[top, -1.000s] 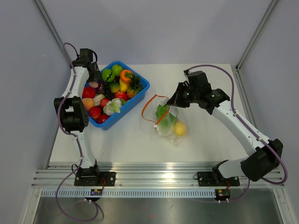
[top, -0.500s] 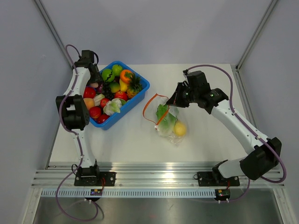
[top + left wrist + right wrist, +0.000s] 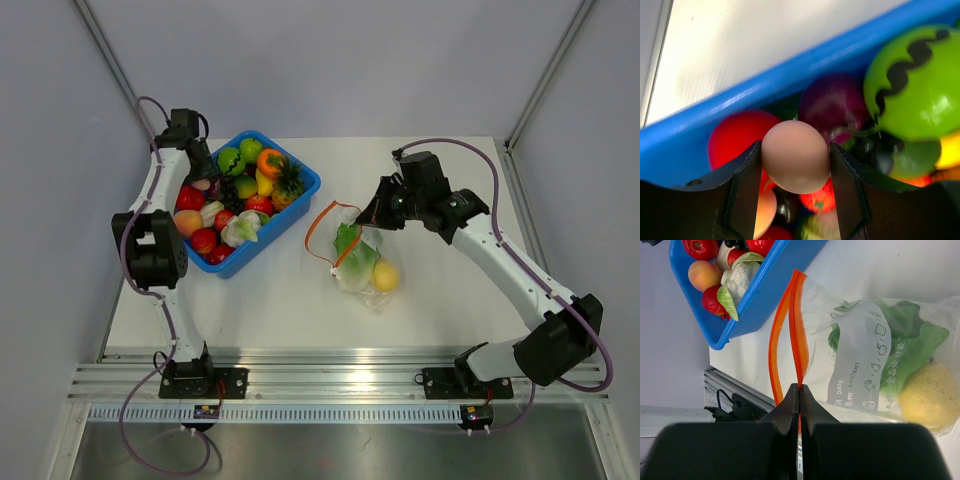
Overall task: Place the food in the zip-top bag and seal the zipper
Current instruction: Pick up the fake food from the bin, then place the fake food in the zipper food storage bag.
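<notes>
Bright, even light from above. Soft shadows on the table point(image 3: 270, 300). The near metal rail point(image 3: 350, 375) shines. The blue bin point(image 3: 790, 85) is blurry close up.

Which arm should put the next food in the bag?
Left. The left end effector grips a pale egg in the bin; the right end effector pinches the zipper, holding the bag open.

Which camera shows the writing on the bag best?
The right wrist view: the label fills the middle, its print sharp. In the top view the bag is too small to read. The left wrist view misses the bag.
</notes>
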Tool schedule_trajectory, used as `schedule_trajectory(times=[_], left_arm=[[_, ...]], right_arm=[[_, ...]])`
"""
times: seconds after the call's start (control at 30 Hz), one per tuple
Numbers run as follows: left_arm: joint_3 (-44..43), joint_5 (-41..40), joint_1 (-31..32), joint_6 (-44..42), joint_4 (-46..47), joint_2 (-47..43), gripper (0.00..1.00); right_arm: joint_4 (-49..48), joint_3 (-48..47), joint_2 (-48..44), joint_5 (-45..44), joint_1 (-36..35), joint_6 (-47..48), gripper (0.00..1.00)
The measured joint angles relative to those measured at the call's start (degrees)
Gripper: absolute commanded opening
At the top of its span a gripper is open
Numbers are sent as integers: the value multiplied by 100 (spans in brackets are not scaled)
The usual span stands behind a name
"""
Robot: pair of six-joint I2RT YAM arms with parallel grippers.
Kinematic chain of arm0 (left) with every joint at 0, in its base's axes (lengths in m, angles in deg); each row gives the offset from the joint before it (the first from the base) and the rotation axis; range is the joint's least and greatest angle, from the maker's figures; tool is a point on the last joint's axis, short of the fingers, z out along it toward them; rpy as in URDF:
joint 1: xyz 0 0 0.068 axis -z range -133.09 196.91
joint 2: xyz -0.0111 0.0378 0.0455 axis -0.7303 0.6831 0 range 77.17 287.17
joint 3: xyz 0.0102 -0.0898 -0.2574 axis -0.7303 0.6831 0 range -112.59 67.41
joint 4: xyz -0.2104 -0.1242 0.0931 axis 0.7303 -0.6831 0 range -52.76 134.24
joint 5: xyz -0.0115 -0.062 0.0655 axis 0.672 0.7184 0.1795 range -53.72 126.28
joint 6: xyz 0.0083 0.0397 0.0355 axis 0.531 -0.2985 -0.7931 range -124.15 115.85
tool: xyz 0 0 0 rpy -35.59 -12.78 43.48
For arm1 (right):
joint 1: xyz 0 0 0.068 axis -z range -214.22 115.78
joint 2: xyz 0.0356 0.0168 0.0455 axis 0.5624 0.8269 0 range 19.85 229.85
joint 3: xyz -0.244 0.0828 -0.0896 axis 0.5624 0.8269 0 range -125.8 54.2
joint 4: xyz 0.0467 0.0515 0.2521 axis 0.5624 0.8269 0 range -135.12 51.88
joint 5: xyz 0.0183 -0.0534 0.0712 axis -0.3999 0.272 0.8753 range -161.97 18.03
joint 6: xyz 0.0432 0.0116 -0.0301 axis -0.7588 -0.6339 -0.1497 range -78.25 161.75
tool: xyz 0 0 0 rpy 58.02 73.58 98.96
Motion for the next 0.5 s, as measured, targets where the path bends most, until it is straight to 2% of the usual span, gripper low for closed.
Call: schedule_trajectory(times=[0.27,0.37,0.5], left_arm=[[955,201,339,2,-7,-1515,31],[1370,315,697,2,4,-2181,30],[1648,522,1495,2,-140,-3008,30]], right_arm=[[-28,2,-35,-7,-2,-37,0],[-31,2,-39,-7,-11,-37,0],[-52,13,-37,-7,-28,-37,0]])
